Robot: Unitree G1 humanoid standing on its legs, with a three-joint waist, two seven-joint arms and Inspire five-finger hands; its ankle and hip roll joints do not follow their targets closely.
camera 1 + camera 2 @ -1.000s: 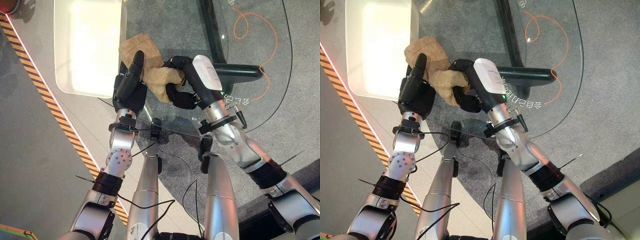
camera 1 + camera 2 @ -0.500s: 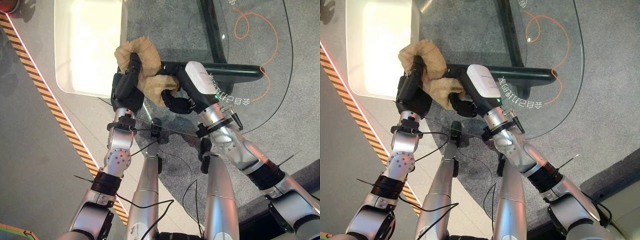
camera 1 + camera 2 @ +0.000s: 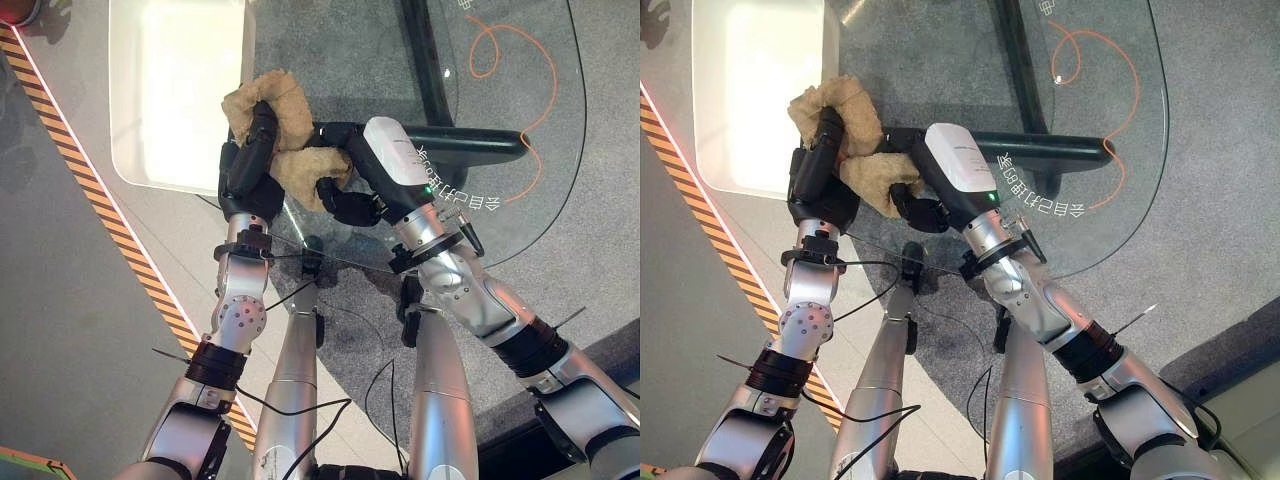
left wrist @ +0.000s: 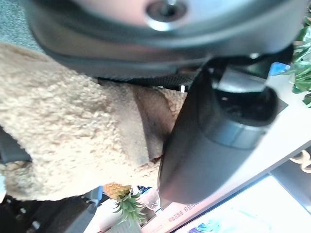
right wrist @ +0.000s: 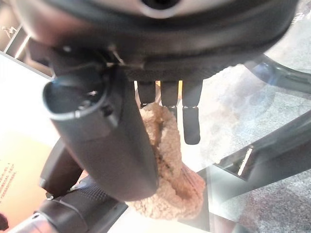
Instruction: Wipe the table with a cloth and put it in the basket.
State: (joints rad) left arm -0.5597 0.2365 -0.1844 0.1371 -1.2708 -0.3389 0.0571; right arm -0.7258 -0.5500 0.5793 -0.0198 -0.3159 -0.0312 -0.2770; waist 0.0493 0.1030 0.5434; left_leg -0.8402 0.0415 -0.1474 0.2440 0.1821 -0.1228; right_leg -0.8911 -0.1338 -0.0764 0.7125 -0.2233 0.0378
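A tan fluffy cloth (image 3: 290,105) is bunched up between both hands at the left edge of the glass table (image 3: 520,190). My left hand (image 3: 245,180) reaches into the cloth from below, fingers curled in its folds and the thumb (image 4: 214,145) pressed against the cloth (image 4: 63,136). My right hand (image 3: 345,205), white cover on its back, grips the cloth's lower lobe (image 3: 875,175) from the right. Its curled fingers and thumb (image 5: 112,136) close round the cloth (image 5: 167,179). The white basket (image 3: 115,120) stands just left of the cloth, whose upper end touches or overlaps its right rim.
A dark table-base bar (image 3: 480,140) runs under the glass behind the right hand. An orange printed line loops on the glass table top beyond. Yellow-black tape (image 3: 110,220) runs along the floor at the left. A red object (image 3: 15,8) sits at the far left corner.
Both hands have kept the cloth at the basket's rim. The cloth has bunched up and now wraps round the left hand's fingers, which lay straight on it before.
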